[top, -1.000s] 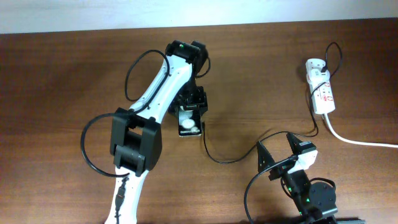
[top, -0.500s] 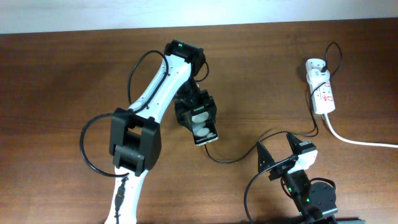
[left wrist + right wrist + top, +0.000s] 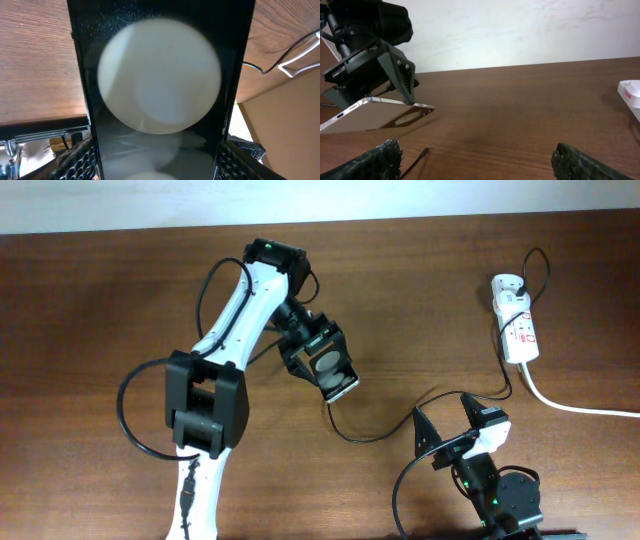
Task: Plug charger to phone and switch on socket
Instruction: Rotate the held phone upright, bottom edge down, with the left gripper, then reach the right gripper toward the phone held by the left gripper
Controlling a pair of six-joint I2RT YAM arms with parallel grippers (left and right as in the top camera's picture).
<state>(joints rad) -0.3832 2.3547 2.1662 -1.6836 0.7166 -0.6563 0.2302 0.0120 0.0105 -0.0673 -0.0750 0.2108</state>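
My left gripper (image 3: pixel 318 358) is shut on the phone (image 3: pixel 335 378), a flat black slab with white round spots, and holds it tilted above the table. In the left wrist view the phone (image 3: pixel 160 75) fills the frame between my fingers (image 3: pixel 75 160). The right wrist view shows the phone (image 3: pixel 375 114) from below, clear of the wood. The charger, a thin black cable (image 3: pixel 375 436), runs from the socket (image 3: pixel 517 330) across the table; its connector tip (image 3: pixel 422 151) lies on the table under the phone. My right gripper (image 3: pixel 447 423) is open and empty, with the tip well to its left.
The socket's thick white cord (image 3: pixel 580 407) trails off to the right edge. A white block of the socket (image 3: pixel 632 92) shows at the right of the right wrist view. A pale wall runs along the table's far edge (image 3: pixel 400 220).
My left gripper has lifted the phone off the table, carried it to the right and turned it. The right arm and the cable have not moved.
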